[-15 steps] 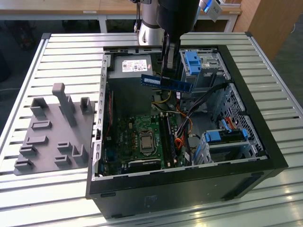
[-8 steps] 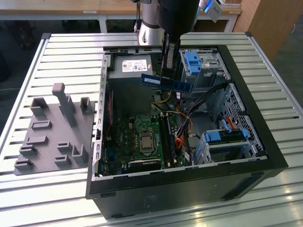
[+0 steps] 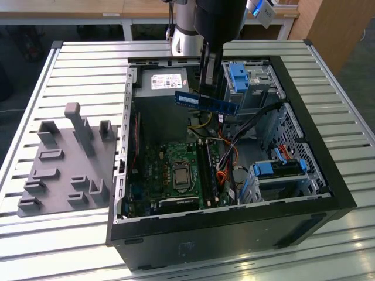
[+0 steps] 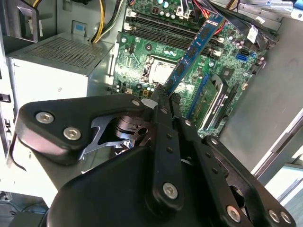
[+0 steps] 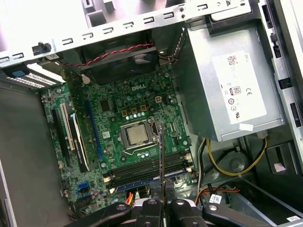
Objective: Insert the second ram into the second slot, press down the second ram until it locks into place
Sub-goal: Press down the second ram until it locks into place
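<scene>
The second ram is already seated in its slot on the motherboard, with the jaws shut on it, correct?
Not seated. In the exterior view the second ram hangs in the air above the motherboard, clear of the slots, with the jaws shut on it.

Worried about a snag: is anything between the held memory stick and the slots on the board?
Nothing visible. The gripper holds the memory stick in the air above the board, and in the first wrist view nothing lies over the slots under it; the yellow cables sit off to one side.
</scene>
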Tool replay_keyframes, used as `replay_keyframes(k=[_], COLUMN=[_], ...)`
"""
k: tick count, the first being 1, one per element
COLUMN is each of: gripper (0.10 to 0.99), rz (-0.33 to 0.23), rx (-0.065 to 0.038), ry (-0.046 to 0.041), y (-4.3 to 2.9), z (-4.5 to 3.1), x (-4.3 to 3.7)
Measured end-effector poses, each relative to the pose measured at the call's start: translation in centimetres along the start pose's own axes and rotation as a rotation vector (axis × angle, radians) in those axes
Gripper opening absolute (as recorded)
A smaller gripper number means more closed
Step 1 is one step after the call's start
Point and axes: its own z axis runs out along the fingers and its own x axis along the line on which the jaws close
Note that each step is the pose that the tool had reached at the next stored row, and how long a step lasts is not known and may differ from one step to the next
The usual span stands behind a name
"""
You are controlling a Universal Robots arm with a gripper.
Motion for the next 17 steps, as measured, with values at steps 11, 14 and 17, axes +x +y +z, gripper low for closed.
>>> replay_keyframes(k=[11,14,17], gripper=[0.137,0.137,0.137], rz=[0.026,0.034,0.044], rx=[0.0,0.001,0.001], ry=[-0.001,-0.0012,-0.0017], y=[0.0,0.0,0.0], z=[0.0,0.0,0.0], x=[0.0,0.0,0.0])
